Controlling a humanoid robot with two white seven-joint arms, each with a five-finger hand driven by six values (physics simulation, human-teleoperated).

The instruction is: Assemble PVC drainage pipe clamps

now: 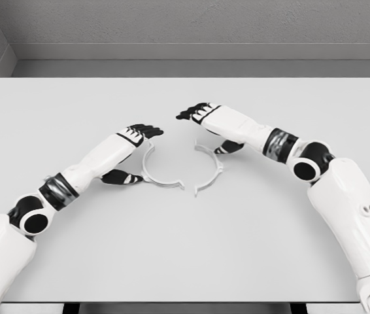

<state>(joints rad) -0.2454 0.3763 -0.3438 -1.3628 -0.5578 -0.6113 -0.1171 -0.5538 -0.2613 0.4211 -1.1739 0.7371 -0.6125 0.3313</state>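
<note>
**Desk:** What does the head view show?

**Caption writer:** A humanoid robot's two white arms reach over a pale grey counter (pixel 185 261) toward two white half-ring clamp pieces. The left clamp half (pixel 161 175) and the right clamp half (pixel 210 171) lie flat near the middle of the counter, close together but apart, a gap between their facing ends.

**Desk:** So not assembled?

**Caption writer:** No. The halves are separate, and as they lie they do not form a closed ring. No pipe or fastener can be made out.

**Desk:** And the hands?

**Caption writer:** The left hand (pixel 139 135) sits over the upper end of the left piece, dark fingers stretched forward, thumb low beside the piece's outer curve. The right hand (pixel 198 114) hovers above and just behind the right piece, fingers extended too, thumb hanging near the piece's far side. Neither hand appears to grip anything; both look spread and empty, though whether any fingertip touches plastic is too fine to tell.

**Desk:** How far along, then?

**Caption writer:** By my reading, early: both halves remain to be grasped, brought together and joined.
</note>
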